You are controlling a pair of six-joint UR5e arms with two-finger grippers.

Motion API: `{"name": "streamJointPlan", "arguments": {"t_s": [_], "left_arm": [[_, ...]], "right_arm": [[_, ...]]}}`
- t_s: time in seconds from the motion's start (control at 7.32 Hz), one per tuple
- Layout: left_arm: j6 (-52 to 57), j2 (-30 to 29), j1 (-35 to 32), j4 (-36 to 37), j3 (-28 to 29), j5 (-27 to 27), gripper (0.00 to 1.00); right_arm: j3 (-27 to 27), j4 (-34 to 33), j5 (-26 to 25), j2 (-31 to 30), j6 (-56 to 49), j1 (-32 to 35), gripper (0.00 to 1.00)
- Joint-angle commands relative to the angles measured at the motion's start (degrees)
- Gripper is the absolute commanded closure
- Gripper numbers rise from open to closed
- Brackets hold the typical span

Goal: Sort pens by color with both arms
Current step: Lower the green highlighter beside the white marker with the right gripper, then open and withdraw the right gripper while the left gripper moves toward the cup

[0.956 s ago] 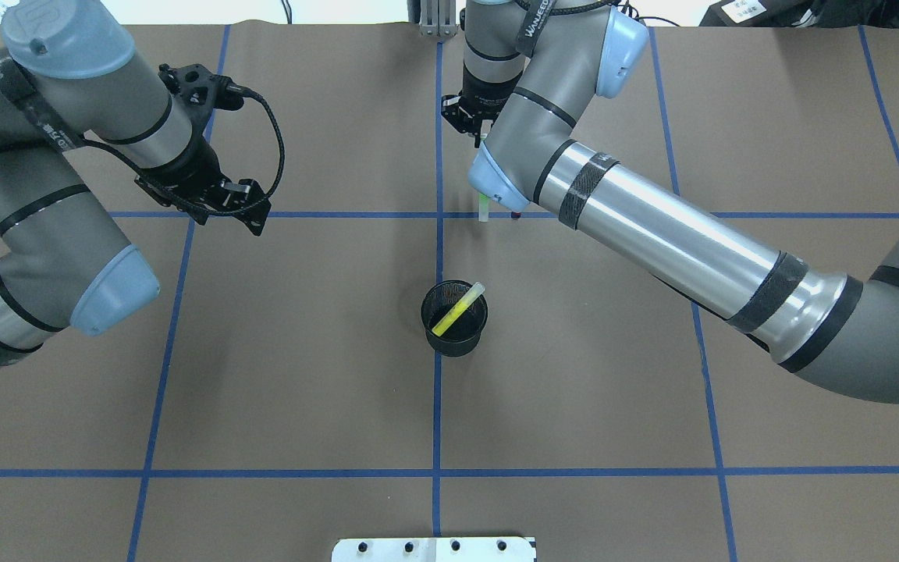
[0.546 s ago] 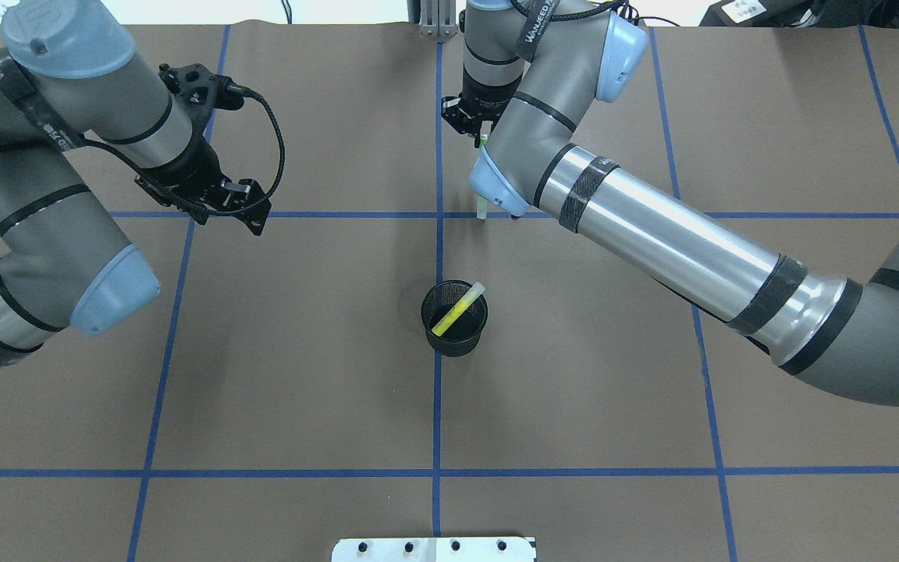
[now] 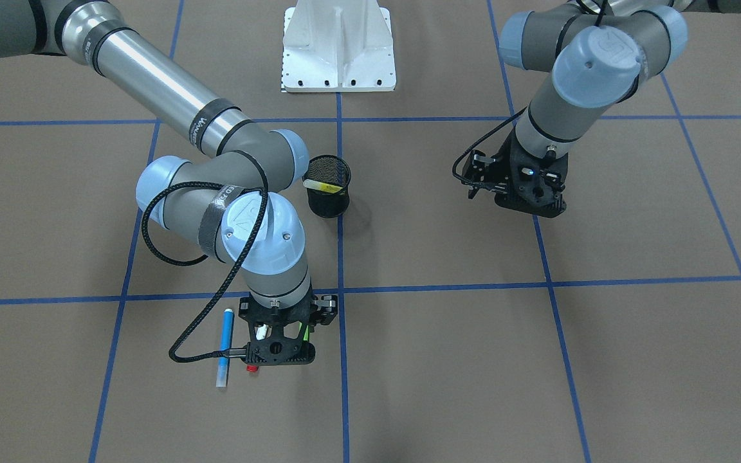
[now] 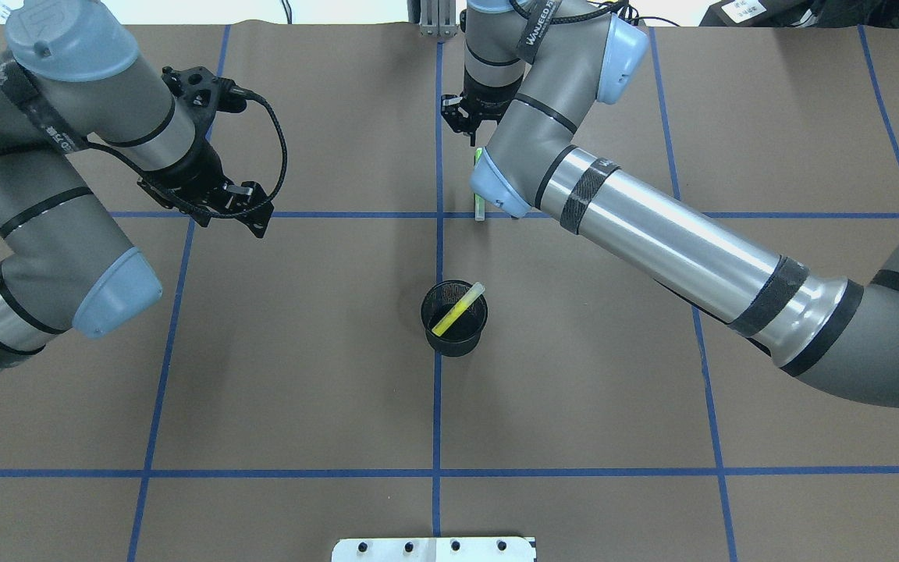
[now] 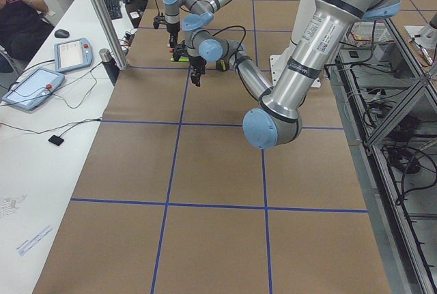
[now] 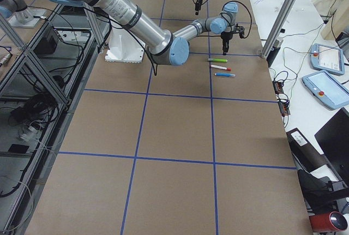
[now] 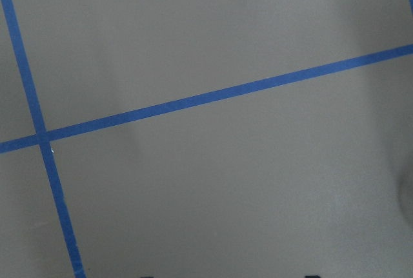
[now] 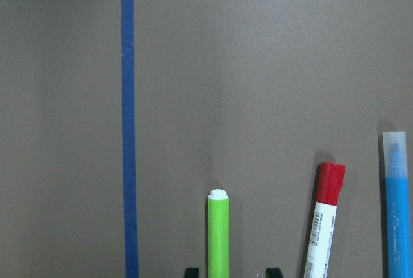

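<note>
Our right jaws, released, straddle the slim light-green marker pen [image 8: 218,236] near the far edge of our brown counter [image 4: 574,390]; left jaws released too.

Illumination is even, diffuse and overhead in all views. Shadows are short and soft: a faint one lies on the table [image 3: 473,360] beside the black mesh cup [image 3: 327,193]. The metal tube of the right arm [image 4: 668,234] carries a bright specular streak. The left wrist view is soft, low in contrast and darkened at its right edge. The right wrist view is sharper, and the green pen [image 8: 219,239] is crisply outlined.
</note>
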Motion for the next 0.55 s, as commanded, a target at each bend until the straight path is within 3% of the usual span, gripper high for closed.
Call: {"name": "streamJointPlan", "arguments": {"t_s": [0.0,0.41], "left_arm": [[-2.46,-1.3,0.73,0.02,0.01,-0.07,0.17],[-14.36,-4.36,1.08,0.02,0.27,-0.68,0.17]], "right_arm": [[6.02,-0.16,0.65,-4.64,-4.78,1.86,0.38],[15.51,-1.21,5.91,-13.94,-10.77,6.6,0.27]]}}
